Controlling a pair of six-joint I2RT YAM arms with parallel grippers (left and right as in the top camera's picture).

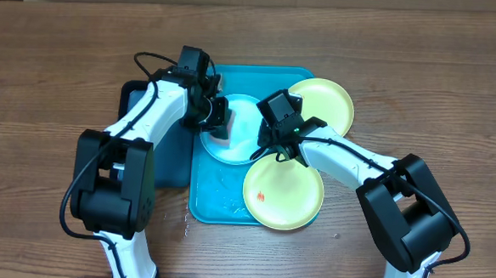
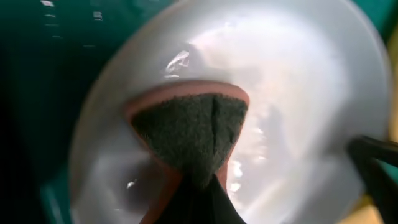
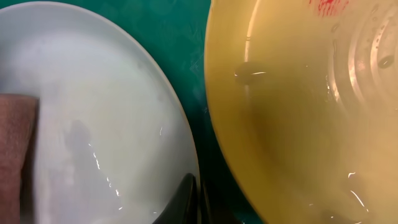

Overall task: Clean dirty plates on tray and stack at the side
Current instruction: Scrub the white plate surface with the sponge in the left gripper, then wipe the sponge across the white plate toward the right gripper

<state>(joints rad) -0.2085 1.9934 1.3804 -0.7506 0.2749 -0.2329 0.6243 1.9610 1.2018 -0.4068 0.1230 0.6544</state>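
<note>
The blue plate (image 1: 247,122) lies on the tray (image 1: 215,197), in the scrubbing step: the left gripper (image 1: 218,127), closed on a sponge (image 2: 186,127), presses it there. The right gripper (image 1: 271,149) is at the rim; I cannot tell its grip. Next comes stacking, I think.

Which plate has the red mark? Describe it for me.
Start at the turquoise tray mid-table. Two yellow-green plates overhang its right side: the far plate and the near plate, closer to the robot's bases. Only the near plate carries a small red smear.

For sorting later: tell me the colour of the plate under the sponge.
Light blue plate, under the sponge; the overhead view shows it best.
</note>
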